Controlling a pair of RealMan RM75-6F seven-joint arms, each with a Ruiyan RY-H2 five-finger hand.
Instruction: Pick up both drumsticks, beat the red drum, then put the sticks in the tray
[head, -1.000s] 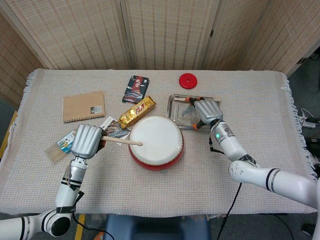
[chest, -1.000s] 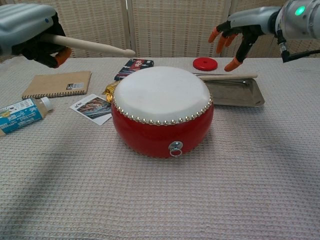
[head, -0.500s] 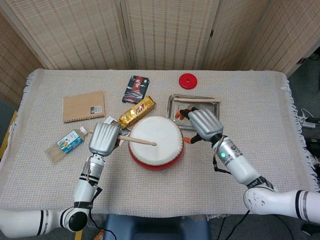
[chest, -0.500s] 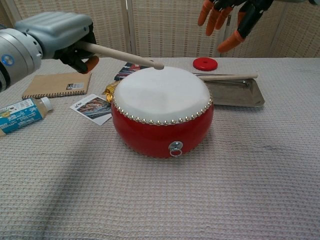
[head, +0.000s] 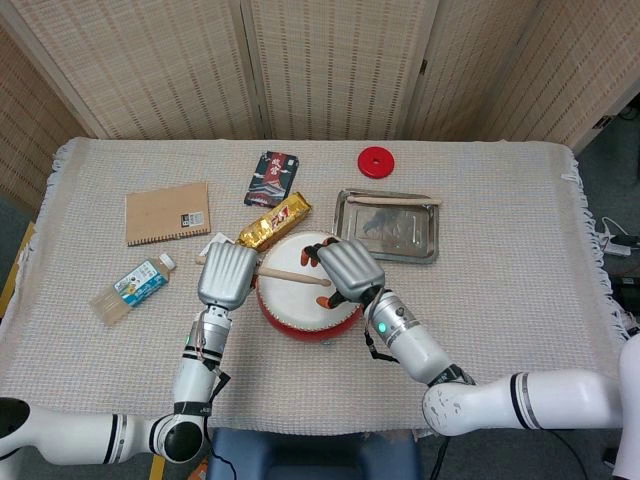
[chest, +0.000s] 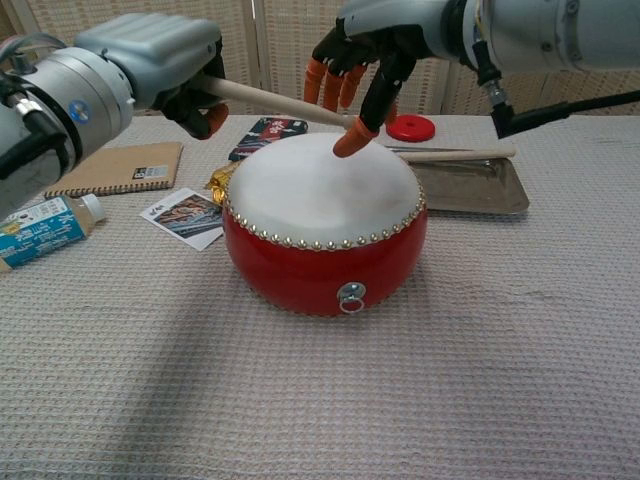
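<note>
The red drum (chest: 322, 250) with a white skin (head: 290, 290) stands mid-table. My left hand (head: 227, 275) (chest: 150, 62) grips one wooden drumstick (head: 295, 276) (chest: 262, 98) at the drum's left edge, its shaft reaching across the skin. Above the drum's right side hovers my right hand (head: 350, 267) (chest: 385, 35), holding nothing, fingers spread. Its orange fingertips (chest: 350, 140) hang by the stick's far end, which they hide in the chest view. The second drumstick (head: 400, 200) (chest: 455, 154) lies along the far edge of the metal tray (head: 420, 240) (chest: 480, 190), right of the drum.
A brown notebook (head: 167, 212), a small bottle (head: 130, 290) and a photo card (chest: 185, 215) lie to the left. A gold packet (head: 272, 222) and a dark packet (head: 272, 177) sit behind the drum. A red disc (head: 377, 160) lies beyond the tray.
My right hand has left the tray and swung left to above the drum. My left hand has carried its stick rightward over the skin.
</note>
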